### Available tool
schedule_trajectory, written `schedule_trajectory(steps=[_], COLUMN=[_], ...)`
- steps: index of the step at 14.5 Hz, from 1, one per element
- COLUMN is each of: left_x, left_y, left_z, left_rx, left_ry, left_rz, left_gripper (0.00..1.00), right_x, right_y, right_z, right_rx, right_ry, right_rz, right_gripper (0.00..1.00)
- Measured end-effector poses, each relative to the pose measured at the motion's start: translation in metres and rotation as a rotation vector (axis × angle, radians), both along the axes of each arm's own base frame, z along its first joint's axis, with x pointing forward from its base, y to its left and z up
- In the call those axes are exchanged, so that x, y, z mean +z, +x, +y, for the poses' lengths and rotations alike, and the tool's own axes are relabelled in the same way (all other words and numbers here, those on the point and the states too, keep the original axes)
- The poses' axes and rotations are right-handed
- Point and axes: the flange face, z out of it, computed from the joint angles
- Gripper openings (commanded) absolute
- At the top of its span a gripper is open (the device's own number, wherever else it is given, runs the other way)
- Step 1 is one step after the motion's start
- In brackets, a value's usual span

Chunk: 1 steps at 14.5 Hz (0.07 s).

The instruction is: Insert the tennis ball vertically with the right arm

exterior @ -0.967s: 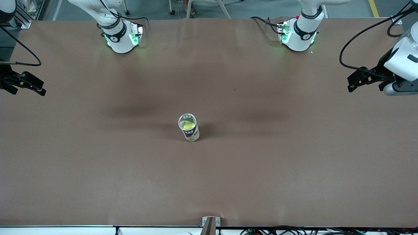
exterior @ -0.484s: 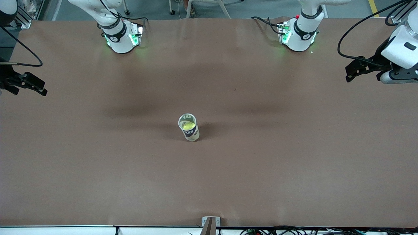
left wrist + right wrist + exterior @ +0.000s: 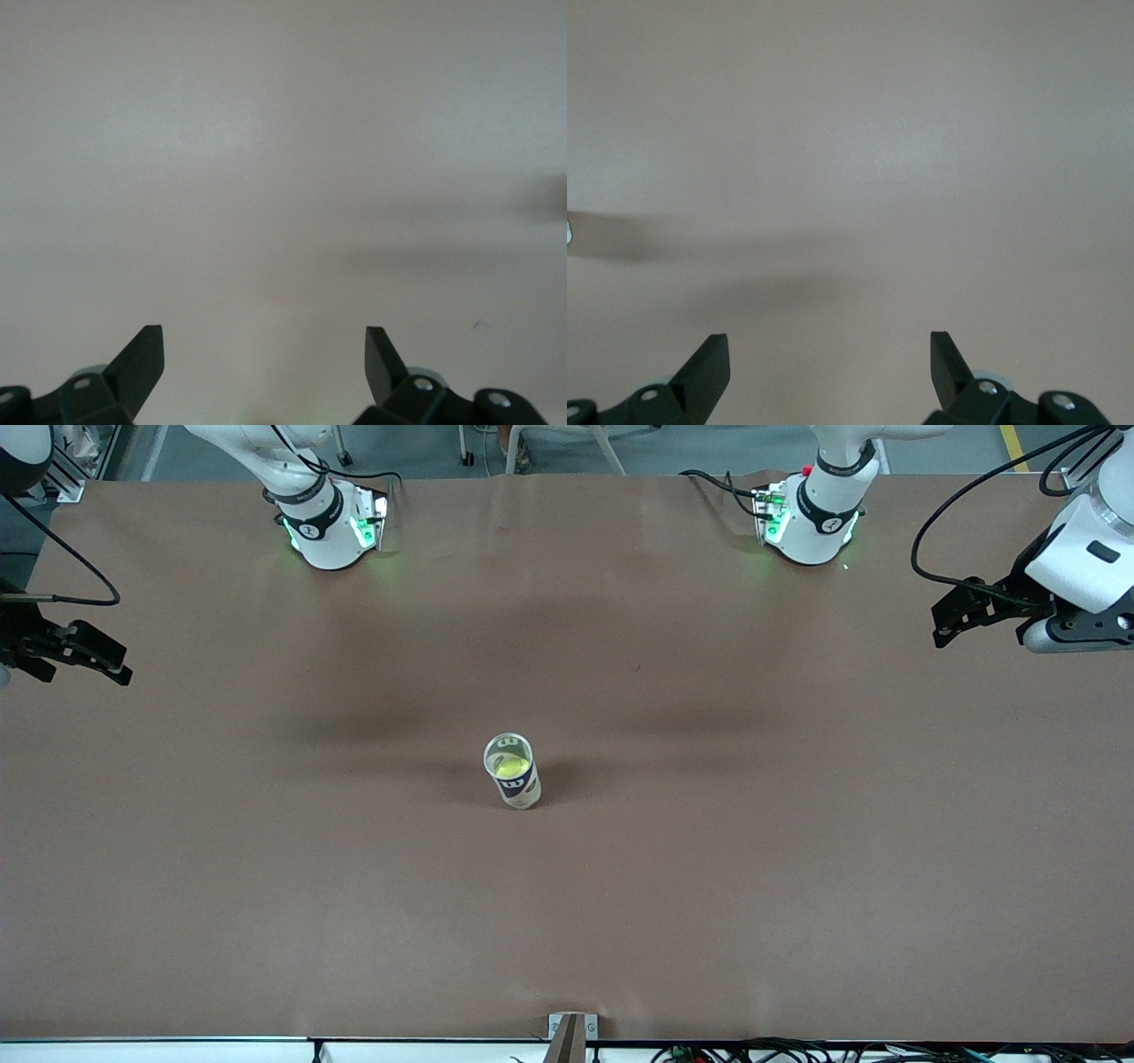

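Observation:
A clear tube with a dark label stands upright at the middle of the brown table. A yellow-green tennis ball sits inside it, seen through the open top. My right gripper hangs over the right arm's end of the table, well away from the tube. It is open and empty in the right wrist view, which shows only bare table. My left gripper hangs over the left arm's end of the table. It is open and empty in the left wrist view.
The two arm bases stand along the table edge farthest from the front camera, lit green. A small metal bracket sits at the table edge nearest the camera. Black cables trail from both wrists.
My left gripper has drawn slightly back over the left arm's end of the table. My right gripper has shifted only slightly. The tube and ball have not moved.

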Motion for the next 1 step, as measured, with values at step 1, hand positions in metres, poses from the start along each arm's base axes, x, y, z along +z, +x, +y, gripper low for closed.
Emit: schedule_trajectory(steps=[1], left_x=[0.0], left_y=[-0.0001], left_z=[-0.0004], left_rx=[-0.001], left_ry=[0.0], left_rz=[0.0], left_gripper=[1.0], right_x=[0.0], right_y=[0.0], right_z=[0.0], right_rx=[0.0], right_ry=[0.0], right_rz=[0.0], right_gripper=[1.0])
